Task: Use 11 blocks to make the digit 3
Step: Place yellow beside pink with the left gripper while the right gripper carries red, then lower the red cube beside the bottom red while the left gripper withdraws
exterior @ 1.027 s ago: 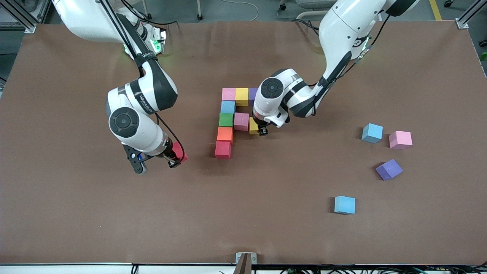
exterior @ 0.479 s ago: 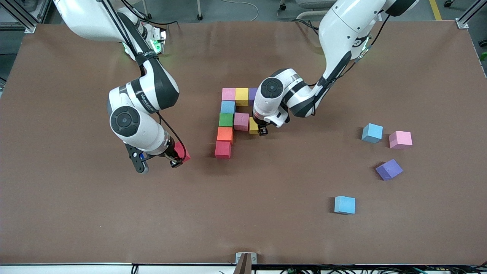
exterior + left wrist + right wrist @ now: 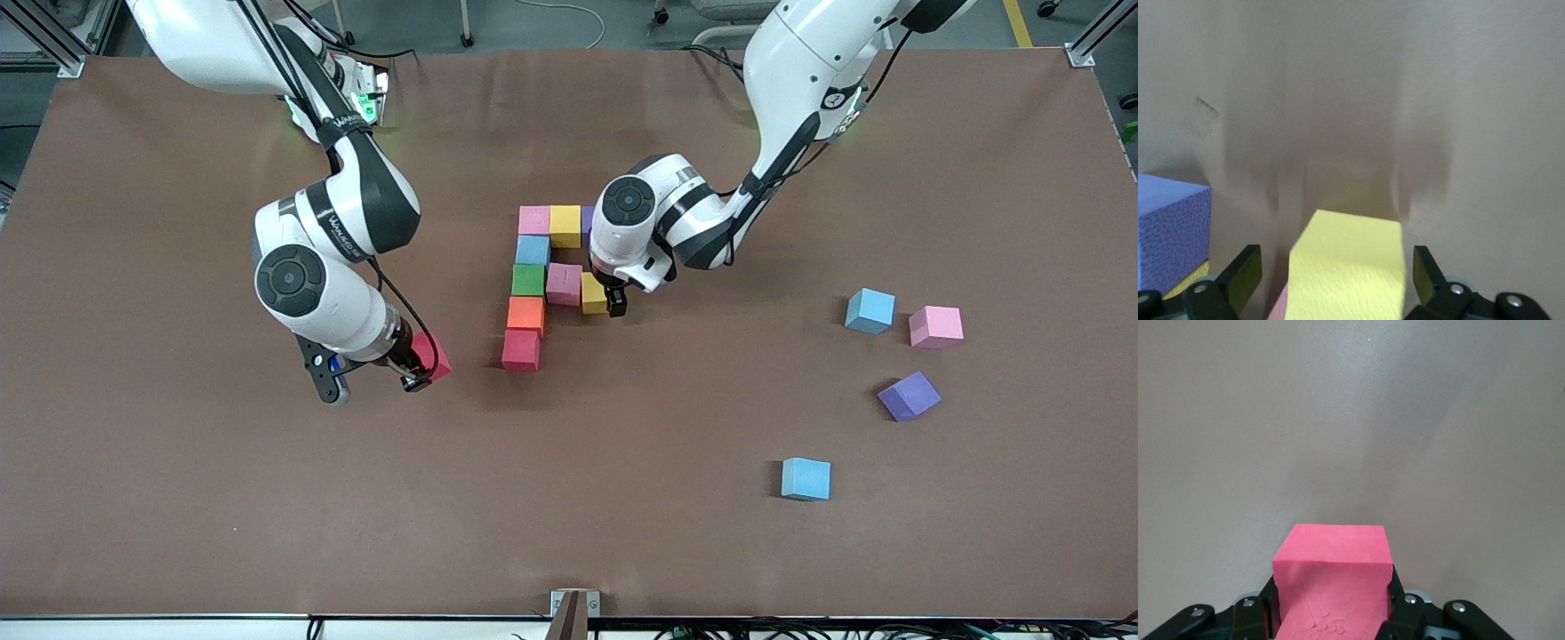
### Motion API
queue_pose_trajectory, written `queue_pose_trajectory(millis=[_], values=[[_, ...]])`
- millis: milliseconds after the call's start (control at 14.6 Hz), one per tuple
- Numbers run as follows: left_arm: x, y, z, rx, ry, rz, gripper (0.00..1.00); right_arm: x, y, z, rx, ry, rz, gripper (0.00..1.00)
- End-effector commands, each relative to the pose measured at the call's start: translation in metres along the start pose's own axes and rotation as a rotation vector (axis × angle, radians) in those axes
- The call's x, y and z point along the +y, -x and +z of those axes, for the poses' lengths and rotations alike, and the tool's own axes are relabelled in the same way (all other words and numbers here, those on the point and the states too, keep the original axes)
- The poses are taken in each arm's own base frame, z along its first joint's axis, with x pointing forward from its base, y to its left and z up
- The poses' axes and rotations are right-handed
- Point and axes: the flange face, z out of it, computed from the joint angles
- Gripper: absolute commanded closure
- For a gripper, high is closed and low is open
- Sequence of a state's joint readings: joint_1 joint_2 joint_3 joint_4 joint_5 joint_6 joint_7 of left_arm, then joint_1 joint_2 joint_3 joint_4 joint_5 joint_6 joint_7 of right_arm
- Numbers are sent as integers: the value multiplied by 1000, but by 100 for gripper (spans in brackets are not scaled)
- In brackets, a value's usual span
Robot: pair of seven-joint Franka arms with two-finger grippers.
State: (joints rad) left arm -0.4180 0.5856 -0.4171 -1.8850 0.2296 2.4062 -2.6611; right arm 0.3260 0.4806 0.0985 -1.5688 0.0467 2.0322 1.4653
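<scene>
The digit 3 stands partly built at mid-table. Pink (image 3: pixel 534 220), yellow (image 3: pixel 564 225) and purple (image 3: pixel 587 218) blocks form the bar farthest from the front camera. Light blue (image 3: pixel 532 251), green (image 3: pixel 528 280), orange (image 3: pixel 525 313) and red (image 3: pixel 521 349) blocks run down from the pink one. A pink block (image 3: pixel 564 284) and a yellow block (image 3: pixel 593 293) sit beside the green one. My left gripper (image 3: pixel 606 300) is open astride that yellow block (image 3: pixel 1348 263), with gaps on both sides. My right gripper (image 3: pixel 418 373) is shut on a red block (image 3: pixel 430 356) (image 3: pixel 1335 580), over the table toward the right arm's end.
Loose blocks lie toward the left arm's end: a light blue one (image 3: pixel 869 310), a pink one (image 3: pixel 936 326), a tilted purple one (image 3: pixel 909 396) and another light blue one (image 3: pixel 805 479) nearer the front camera. In the left wrist view the purple block (image 3: pixel 1171 233) shows beside the jaws.
My left gripper has opened and let go of the yellow block, which stays beside the pink one. My right arm has carried the red block a little toward the figure.
</scene>
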Motion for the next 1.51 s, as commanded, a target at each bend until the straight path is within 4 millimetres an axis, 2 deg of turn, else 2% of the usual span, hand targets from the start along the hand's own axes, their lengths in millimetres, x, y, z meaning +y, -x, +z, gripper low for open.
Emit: queue_pose_trajectory(millis=[0,137,342,479,616,890,959,1164,1301,1438], values=[[10,0,-58,35,55,51,0,-4,7,-1,-7,-5,24,100],[28,2,-87,62,54,110,0,-4,7,1,-6,0,30,100],[81,-20,-135,67,57,154,0,-4,14,7,-6,9,44,100],[100,-31,-156,77,56,224,0,-6,24,8,-4,7,56,100],[125,-51,-172,85,50,297,0,-12,33,5,-7,-4,86,100],[161,-88,-211,110,29,448,0,-33,82,15,-13,-19,178,100],[166,-96,-219,115,20,486,0,-41,96,22,-17,-23,213,100],[178,-133,-258,139,12,647,0,-62,141,38,-26,-44,310,100],[183,-161,-285,156,2,762,0,-71,159,48,-30,-52,383,100],[186,-186,-304,169,-11,850,0,-80,171,67,-27,-53,483,100]])
